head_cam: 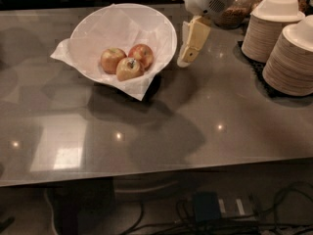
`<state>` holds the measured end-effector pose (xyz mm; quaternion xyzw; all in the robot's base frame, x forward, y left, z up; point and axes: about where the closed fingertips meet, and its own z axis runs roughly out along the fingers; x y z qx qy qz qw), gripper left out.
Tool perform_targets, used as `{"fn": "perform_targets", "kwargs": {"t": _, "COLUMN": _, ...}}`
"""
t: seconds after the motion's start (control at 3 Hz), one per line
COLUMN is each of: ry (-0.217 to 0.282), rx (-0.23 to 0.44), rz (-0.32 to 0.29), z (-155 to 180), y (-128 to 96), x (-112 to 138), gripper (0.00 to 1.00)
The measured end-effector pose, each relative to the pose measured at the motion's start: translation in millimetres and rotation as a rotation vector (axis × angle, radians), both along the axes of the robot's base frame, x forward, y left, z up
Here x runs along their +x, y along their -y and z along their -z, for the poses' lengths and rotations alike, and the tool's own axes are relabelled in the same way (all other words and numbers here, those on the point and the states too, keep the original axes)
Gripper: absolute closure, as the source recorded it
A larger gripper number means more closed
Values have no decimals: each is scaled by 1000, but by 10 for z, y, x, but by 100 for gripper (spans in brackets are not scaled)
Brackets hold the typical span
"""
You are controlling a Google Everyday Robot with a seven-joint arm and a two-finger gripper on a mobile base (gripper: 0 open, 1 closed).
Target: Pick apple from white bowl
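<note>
Though just beside the white bowl [168,33], gripper [185,60] aslant above the counter [220,97].

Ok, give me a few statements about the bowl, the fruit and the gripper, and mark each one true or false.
1. The white bowl holds the apple, a yellower apple and a yellow-green apple. True.
2. The gripper has the apple in its grasp. False: it hangs outside the bowl, just past its right rim, and the apple lies in the bowl.
3. The bowl is bare inside. False: crumpled white paper lines it.
4. Stacked white bowls stand at the right end of the table. True.
</note>
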<state>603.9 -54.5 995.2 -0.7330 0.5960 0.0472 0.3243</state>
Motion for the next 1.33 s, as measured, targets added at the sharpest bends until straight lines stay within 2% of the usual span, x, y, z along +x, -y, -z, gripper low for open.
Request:
{"fn": "perform_targets", "kwargs": {"t": 0.67, "ry": 117, "rx": -54, "rz": -140, "z": 10, "y": -187, "x": 449, "gripper": 0}}
{"fn": "perform_targets", "kwargs": {"t": 1.0, "ry": 155, "rx": -54, "rz": -202, "z": 46, "y": -315, "x": 692, "gripper": 0}}
{"fn": "perform_targets", "kwargs": {"t": 1.33, "ry": 171, "rx": -54, "rz": -253, "z": 140, "y": -430, "x": 876, "gripper": 14}}
